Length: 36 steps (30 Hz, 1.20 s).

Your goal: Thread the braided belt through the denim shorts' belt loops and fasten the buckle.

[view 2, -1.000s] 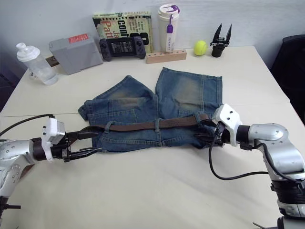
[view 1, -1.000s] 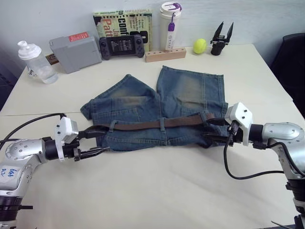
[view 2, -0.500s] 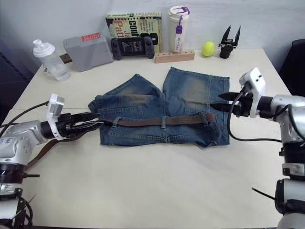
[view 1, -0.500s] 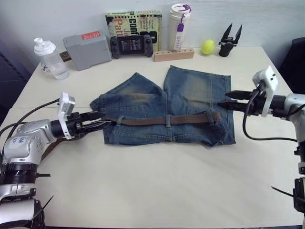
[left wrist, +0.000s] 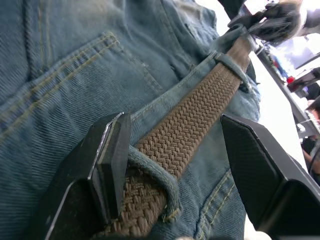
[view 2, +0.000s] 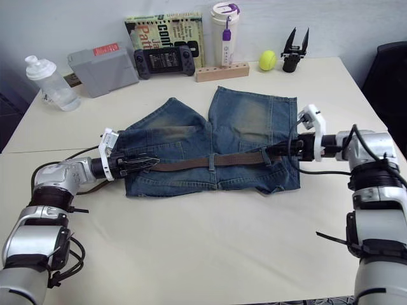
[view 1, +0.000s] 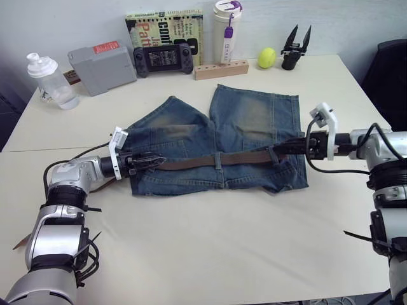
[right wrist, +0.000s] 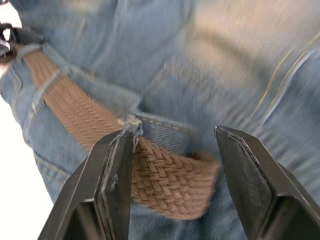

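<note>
Wrist views, jaws apart astride braided belt (left wrist: 192,131), denim shorts (view 1: 254,121) beneath

At the far edge of the cream counter (view 1: 210,254) stand a clear bottle (view 1: 49,82) with white cap, a grey box (view 1: 102,67), a black game controller (view 1: 161,61) leaning on a book (view 1: 164,32) (upright), a white tumbler (view 1: 226,32), a wooden block (view 1: 220,70), a yellow-green ball (view 1: 266,58) and a black spare gripper (view 1: 295,48).
</note>
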### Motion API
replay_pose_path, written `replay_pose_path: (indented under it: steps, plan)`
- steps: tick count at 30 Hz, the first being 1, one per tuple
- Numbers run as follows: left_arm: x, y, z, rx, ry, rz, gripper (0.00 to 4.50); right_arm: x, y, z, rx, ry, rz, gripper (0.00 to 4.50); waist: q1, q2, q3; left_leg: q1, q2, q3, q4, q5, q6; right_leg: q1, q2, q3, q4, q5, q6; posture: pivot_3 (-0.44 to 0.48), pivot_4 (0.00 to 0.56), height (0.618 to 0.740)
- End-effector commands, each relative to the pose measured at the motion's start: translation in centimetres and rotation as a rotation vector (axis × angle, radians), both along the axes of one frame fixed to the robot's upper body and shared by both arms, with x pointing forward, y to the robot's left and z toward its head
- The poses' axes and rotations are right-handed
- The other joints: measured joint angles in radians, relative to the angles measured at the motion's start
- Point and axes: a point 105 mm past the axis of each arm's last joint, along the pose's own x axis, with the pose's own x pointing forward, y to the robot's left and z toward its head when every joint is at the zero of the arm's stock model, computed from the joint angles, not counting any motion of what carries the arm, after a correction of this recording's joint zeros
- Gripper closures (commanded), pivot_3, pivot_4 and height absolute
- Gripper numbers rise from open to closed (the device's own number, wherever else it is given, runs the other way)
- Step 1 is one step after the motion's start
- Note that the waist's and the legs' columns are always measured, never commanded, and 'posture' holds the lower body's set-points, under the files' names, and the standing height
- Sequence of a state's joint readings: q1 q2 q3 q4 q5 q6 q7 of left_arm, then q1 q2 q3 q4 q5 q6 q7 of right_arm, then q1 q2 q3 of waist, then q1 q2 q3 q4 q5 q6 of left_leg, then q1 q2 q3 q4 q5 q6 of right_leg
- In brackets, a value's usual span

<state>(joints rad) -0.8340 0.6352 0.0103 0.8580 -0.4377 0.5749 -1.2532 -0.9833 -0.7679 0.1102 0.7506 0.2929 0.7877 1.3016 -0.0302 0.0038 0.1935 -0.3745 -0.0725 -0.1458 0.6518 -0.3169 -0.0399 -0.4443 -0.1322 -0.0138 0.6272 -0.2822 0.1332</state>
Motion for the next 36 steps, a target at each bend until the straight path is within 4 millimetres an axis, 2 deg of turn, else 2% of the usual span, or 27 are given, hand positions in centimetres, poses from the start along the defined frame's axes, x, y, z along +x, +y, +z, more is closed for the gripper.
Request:
replay_pose_path:
  steps: [1, 5, 6, 7, 8, 12, 13, 14, 17, 23, 28, 31, 32, 33, 36]
  plan:
    - [-0.6, 0.6, -1.9, 0.065, 0.040, -0.019, 1.32, -0.3, 0.6, -0.4, 0.007, 0.022, 0.038, 1.67, 0.000, 0.000, 0.000, 0.000, 0.000, 0.001, 0.001, 0.000, 0.000, 0.000, 0.000, 0.001, 0.000, 0.000, 0.000, 0.000, 0.150, 0.712]
    - [-0.9, 0.5, -2.2, 0.061, 0.055, -0.043, 1.32, -0.3, 1.2, -1.1, 0.007, 0.040, 0.057, 1.67, -0.001, 0.000, 0.000, 0.001, 0.000, 0.004, 0.007, 0.000, 0.000, 0.000, 0.001, 0.004, 0.001, 0.003, 0.000, 0.000, 0.150, 0.712]
    - [-1.0, 0.5, -2.3, 0.066, 0.055, -0.044, 1.83, -0.2, 1.2, -1.2, 0.007, 0.039, 0.057, 2.18, -0.001, 0.000, 0.000, 0.001, 0.000, 0.005, 0.008, 0.000, 0.000, 0.000, 0.001, 0.005, 0.001, 0.004, 0.000, 0.000, 0.150, 0.712]
    - [-1.0, 0.6, -2.3, 0.069, 0.054, -0.044, 1.84, -0.2, 1.3, -1.3, 0.005, 0.038, 0.057, 2.20, 0.000, 0.000, 0.000, 0.001, 0.000, 0.005, 0.008, 0.000, 0.000, 0.000, 0.001, 0.005, 0.001, 0.004, 0.000, 0.000, 0.150, 0.712]
    - [-1.1, 0.6, -2.4, 0.077, 0.054, -0.049, 2.09, -0.2, 1.3, -1.3, 0.007, 0.037, 0.056, 2.45, 0.001, 0.000, 0.000, 0.001, 0.000, 0.006, 0.009, 0.000, 0.000, 0.000, 0.001, 0.006, 0.002, 0.005, 0.001, 0.000, 0.150, 0.712]
    - [-1.3, 0.8, -2.7, 0.105, 0.049, -0.059, 3.70, -0.1, 1.5, -1.3, 0.016, 0.026, 0.064, 4.15, 0.000, 0.000, 0.000, 0.001, 0.000, 0.008, 0.010, 0.000, 0.001, 0.000, 0.001, 0.008, 0.002, 0.006, 0.001, 0.000, 0.150, 0.712]
    - [-1.3, 0.8, -2.9, 0.123, 0.043, -0.058, 4.21, -0.1, 1.6, -1.3, 0.017, 0.023, 0.066, 4.39, 0.000, 0.000, 0.000, 0.001, 0.000, 0.008, 0.010, 0.000, 0.001, 0.000, 0.001, 0.008, 0.002, 0.006, 0.001, 0.000, 0.150, 0.712]
    - [-1.3, 0.9, -3.2, 0.145, 0.037, -0.054, 4.50, -0.1, 1.6, -1.2, 0.019, 0.019, 0.068, 4.39, 0.000, 0.000, 0.000, 0.001, 0.000, 0.008, 0.010, 0.000, 0.001, 0.000, 0.001, 0.009, 0.002, 0.006, 0.001, 0.000, 0.150, 0.712]
    - [-1.0, 0.9, -3.1, 0.147, 0.005, -0.047, 4.50, 0.1, 1.7, -1.0, 0.035, -0.005, 0.063, 4.39, 0.000, 0.000, 0.000, 0.002, 0.000, 0.009, 0.011, 0.000, 0.001, 0.000, 0.001, 0.009, 0.002, 0.006, 0.001, 0.000, 0.150, 0.712]
    - [-0.5, 1.1, -0.7, 0.075, -0.075, -0.022, 4.50, -0.1, 1.8, -0.2, 0.069, -0.048, 0.073, 4.39, 0.000, 0.000, 0.000, 0.003, 0.000, 0.013, 0.011, 0.000, 0.001, 0.000, 0.002, 0.012, 0.003, 0.008, 0.002, 0.000, 0.150, 0.712]
    - [-1.0, 2.8, 1.8, 0.014, -0.101, 0.011, 4.50, -0.3, 1.7, -0.4, 0.067, -0.059, 0.060, 4.39, -0.002, -0.001, 0.000, 0.003, 0.000, 0.017, 0.011, 0.000, 0.003, -0.002, 0.002, 0.017, 0.003, 0.009, 0.003, 0.000, 0.150, 0.712]
    - [-0.9, 3.9, 2.5, -0.002, -0.099, 0.065, 3.55, -0.4, 1.8, -0.6, 0.070, -0.059, 0.053, 4.39, -0.001, -0.001, 0.000, 0.003, 0.000, 0.017, 0.011, 0.000, 0.004, -0.002, 0.002, 0.017, 0.002, 0.009, 0.003, 0.000, 0.150, 0.712]
    - [-1.1, 4.2, 2.7, 0.000, -0.102, 0.062, 3.04, -0.4, 1.8, -0.8, 0.069, -0.059, 0.051, 4.39, 0.000, -0.001, 0.000, 0.003, 0.000, 0.017, 0.011, -0.001, 0.004, -0.002, 0.002, 0.017, 0.002, 0.009, 0.003, 0.000, 0.150, 0.712]
    - [-1.2, 4.3, 2.7, 0.013, -0.106, 0.062, 2.74, -0.5, 1.9, -0.9, 0.070, -0.058, 0.050, 4.39, 0.001, -0.001, 0.000, 0.003, 0.000, 0.017, 0.011, -0.001, 0.004, -0.002, 0.002, 0.017, 0.002, 0.009, 0.003, 0.000, 0.150, 0.712]
    - [-1.3, 4.8, 2.0, 0.072, -0.085, 0.073, 1.58, -0.6, 2.0, -1.1, 0.070, -0.057, 0.050, 4.39, 0.001, -0.001, 0.000, 0.003, 0.000, 0.017, 0.011, -0.001, 0.004, -0.002, 0.002, 0.018, 0.002, 0.010, 0.003, 0.000, 0.150, 0.712]
